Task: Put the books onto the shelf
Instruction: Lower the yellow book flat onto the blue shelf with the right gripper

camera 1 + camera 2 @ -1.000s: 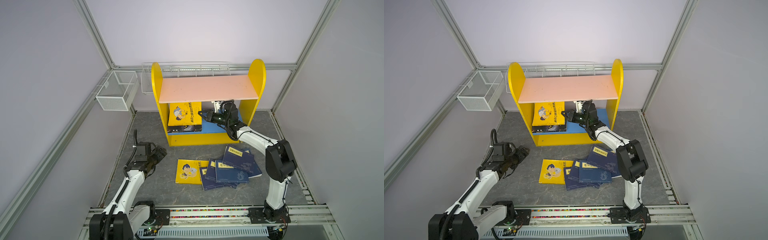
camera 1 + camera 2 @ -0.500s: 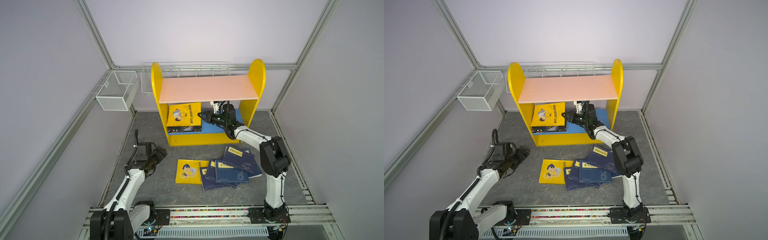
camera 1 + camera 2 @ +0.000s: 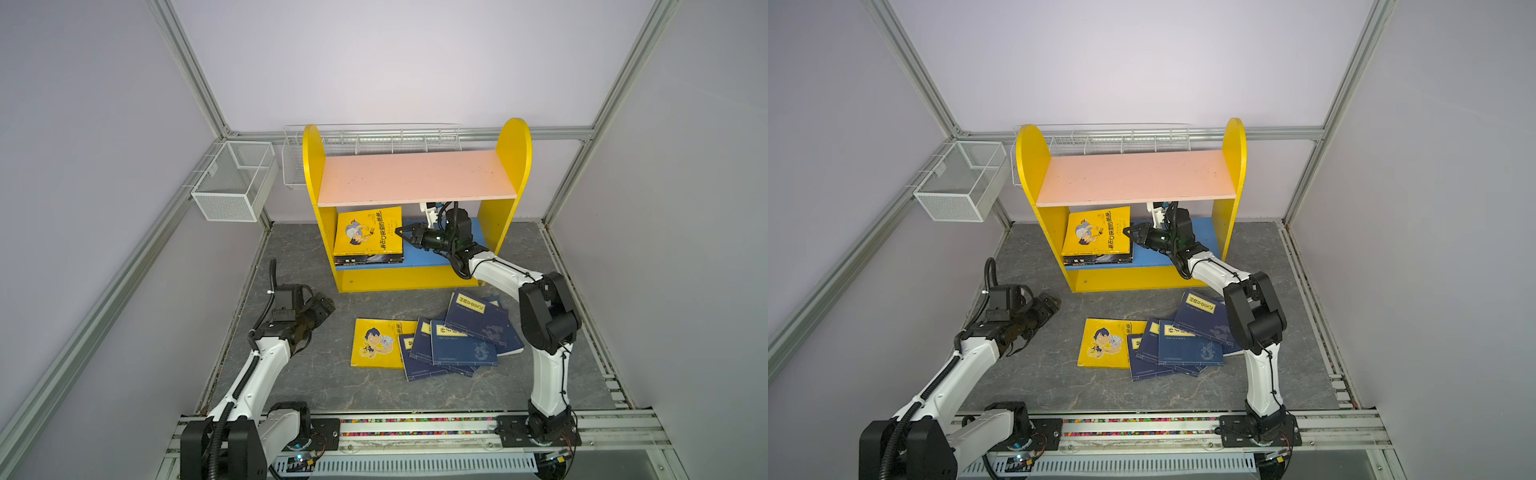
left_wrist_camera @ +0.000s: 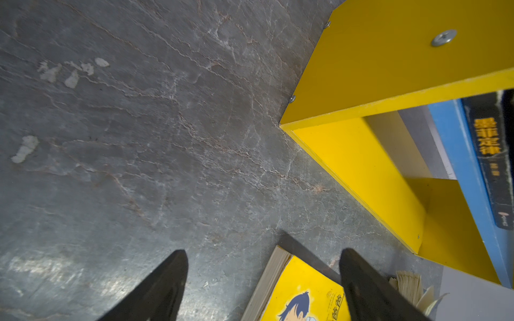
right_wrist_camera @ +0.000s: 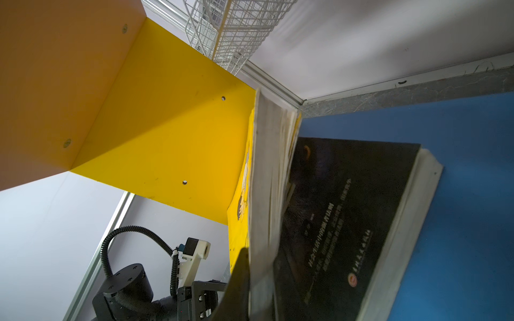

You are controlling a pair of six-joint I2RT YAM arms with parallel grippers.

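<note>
We log: right pincer clamped on the tilted yellow book inside the shelf, above a black book; left pincer spread wide over the grey surface.

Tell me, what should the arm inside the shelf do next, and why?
Probably ease the yellow book down flat, then let go: the right gripper is shut on its edge, and it tilts over the black book already on the shelf.
</note>
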